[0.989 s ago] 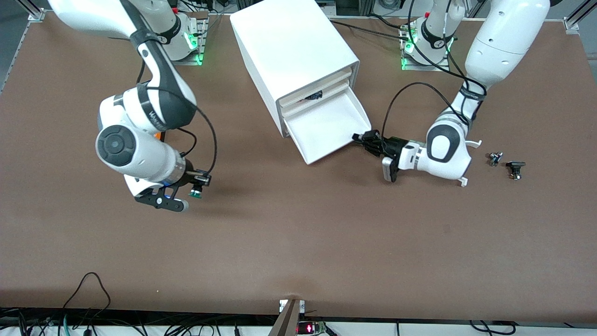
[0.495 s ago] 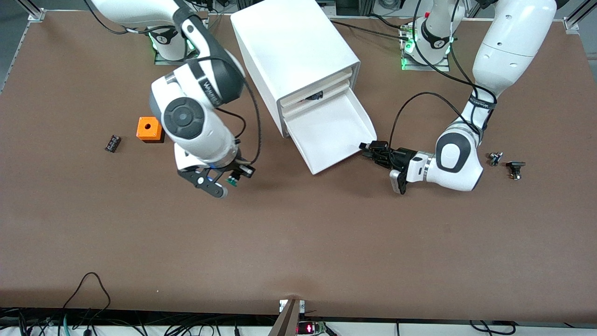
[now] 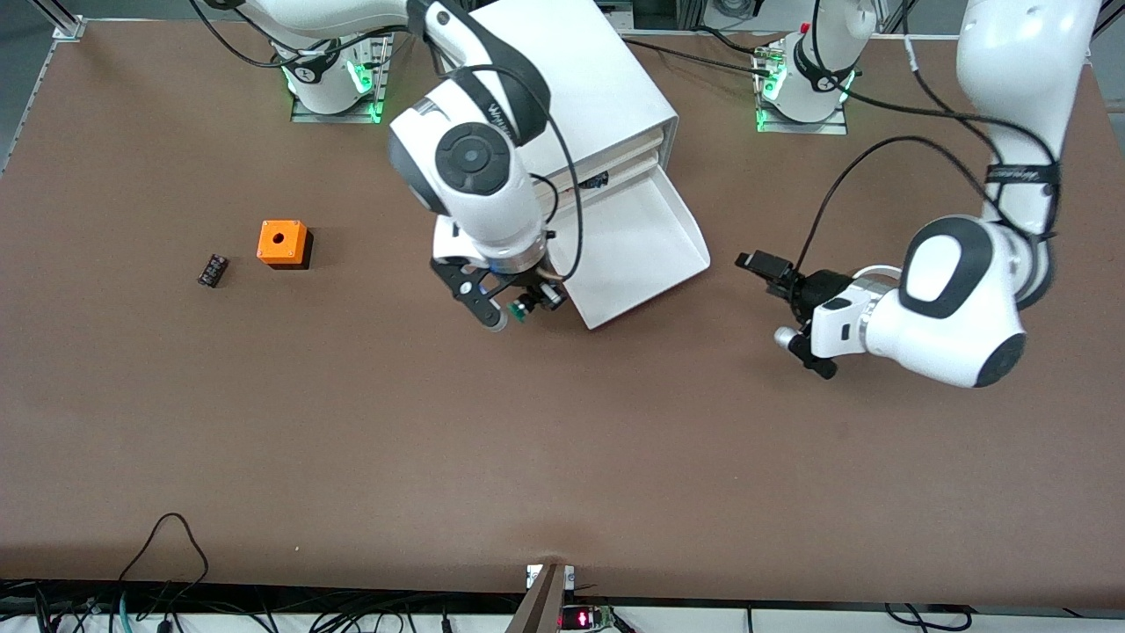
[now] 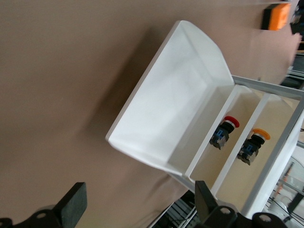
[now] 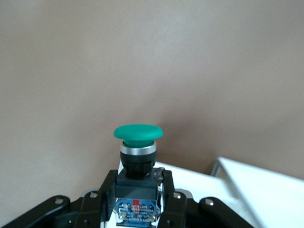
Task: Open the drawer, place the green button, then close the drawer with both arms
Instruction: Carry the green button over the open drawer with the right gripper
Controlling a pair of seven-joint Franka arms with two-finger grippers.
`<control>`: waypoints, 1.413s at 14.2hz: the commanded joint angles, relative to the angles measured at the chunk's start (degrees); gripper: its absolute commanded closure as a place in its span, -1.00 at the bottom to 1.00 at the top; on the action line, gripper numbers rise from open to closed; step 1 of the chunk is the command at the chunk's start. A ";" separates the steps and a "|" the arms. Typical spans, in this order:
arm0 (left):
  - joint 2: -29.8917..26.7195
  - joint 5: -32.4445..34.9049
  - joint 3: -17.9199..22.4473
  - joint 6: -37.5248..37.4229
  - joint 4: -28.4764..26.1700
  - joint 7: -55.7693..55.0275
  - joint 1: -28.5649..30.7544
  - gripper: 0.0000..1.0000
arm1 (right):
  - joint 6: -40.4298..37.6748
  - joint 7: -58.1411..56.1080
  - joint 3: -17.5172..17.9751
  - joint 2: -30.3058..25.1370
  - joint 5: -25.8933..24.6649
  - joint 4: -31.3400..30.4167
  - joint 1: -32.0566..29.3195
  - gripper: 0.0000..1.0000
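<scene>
The cabinet stands on the bench at the middle of the edge where the arms' bases stand. Its drawer is pulled out toward the front camera's edge. In the compartments above the drawer lie two other buttons, side by side. The right tool is over the bench at the drawer's front corner on the right arm's side, clamped on the button. The left tool is over the bench beside the drawer, toward the left arm's end, fingers spread. The cube and a small part lie toward the right arm's end, the part nearer that end.
</scene>
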 commanded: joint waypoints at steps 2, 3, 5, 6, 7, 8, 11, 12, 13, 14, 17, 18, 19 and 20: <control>-2.46 13.01 -0.53 -5.62 6.33 -9.81 -0.84 -1.00 | 4.82 12.07 -0.47 4.34 -1.10 2.60 4.80 1.00; -4.22 16.09 -0.53 -6.15 6.33 -12.79 -1.37 -1.00 | 6.40 14.27 -0.56 5.39 -1.19 2.60 5.77 1.00; -5.90 21.37 -0.62 -6.33 6.59 -16.33 -1.46 -1.00 | 9.40 18.32 -0.56 7.67 -2.50 2.60 7.53 1.00; -5.99 24.35 -0.62 -6.50 6.77 -16.08 -1.55 -1.00 | 10.80 20.07 -0.56 8.73 -2.94 2.60 8.15 1.00; -5.90 26.38 -0.18 -5.72 7.55 -15.55 -1.55 -1.00 | 12.29 21.40 -0.56 9.70 -3.03 2.60 8.85 1.00; -5.03 25.97 0.17 -4.84 10.26 -15.46 -0.50 -1.00 | 13.70 22.63 -0.65 10.84 -3.03 2.60 9.55 1.00; -4.06 25.79 0.26 -3.60 14.15 -15.98 0.74 -1.00 | 17.05 25.80 -0.73 13.04 -3.03 2.60 10.70 1.00; -4.06 26.40 0.09 -3.60 13.98 -16.33 0.56 -1.00 | 17.49 25.98 -0.82 13.40 -3.03 2.60 11.05 1.00; -4.32 28.75 -0.35 -3.60 13.98 -16.51 -0.05 -1.00 | 18.02 26.68 -1.17 13.75 -3.12 2.60 11.40 1.00; -4.50 30.08 -0.53 -3.60 13.98 -16.77 -0.31 -1.00 | 18.63 26.86 -1.52 14.10 -3.04 2.60 11.93 1.00; -4.58 30.27 -0.53 -3.52 13.98 -17.22 -1.19 -1.00 | 19.78 26.86 -1.79 14.63 -3.03 2.60 12.11 0.21; -4.58 30.18 -0.53 -3.52 13.89 -17.30 -1.19 -1.00 | 19.78 26.86 -1.88 14.63 -3.03 2.60 12.11 -0.17; -4.58 30.18 -0.53 -3.52 13.80 -17.48 -1.19 -1.00 | 19.78 26.77 -2.05 14.63 -3.03 2.60 12.02 -0.21; -4.58 30.18 -0.53 -3.52 13.71 -18.79 -1.19 -1.00 | 19.78 26.77 -2.14 14.46 -3.03 2.69 12.02 -0.26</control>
